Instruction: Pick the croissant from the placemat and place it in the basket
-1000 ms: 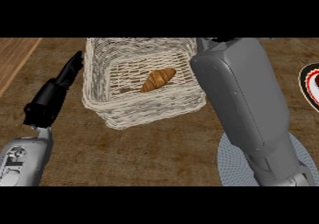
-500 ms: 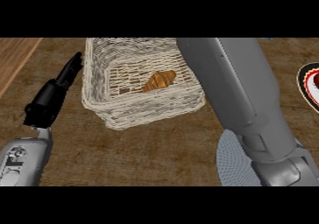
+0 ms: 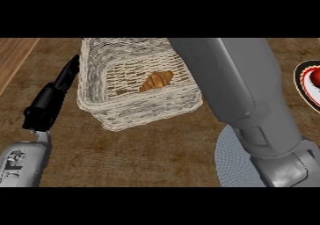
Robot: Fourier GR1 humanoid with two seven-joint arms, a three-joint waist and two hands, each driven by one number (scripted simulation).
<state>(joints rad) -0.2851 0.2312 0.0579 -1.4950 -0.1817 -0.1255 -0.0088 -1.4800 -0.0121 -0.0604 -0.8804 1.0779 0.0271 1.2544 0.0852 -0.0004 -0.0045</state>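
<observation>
Left hand (image 3: 53,96), fingers straight and holding nothing, rested just beside the wicker basket (image 3: 117,115)'s left wall. Inside, the croissant (image 3: 157,81) lay on the basket floor, long axis tilted up to the right, nearer the right forearm (image 3: 240,92), whose hand was out of view. The grey placemat (image 3: 233,163) below sat bare where visible.

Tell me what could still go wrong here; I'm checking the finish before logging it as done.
1. The right forearm lies alongside the wicker basket; pulling back could nudge it.
2. The left hand sits beside the basket's other wall and might bump it.
3. The croissant lies inside, so a hard knock may shift it.
</observation>
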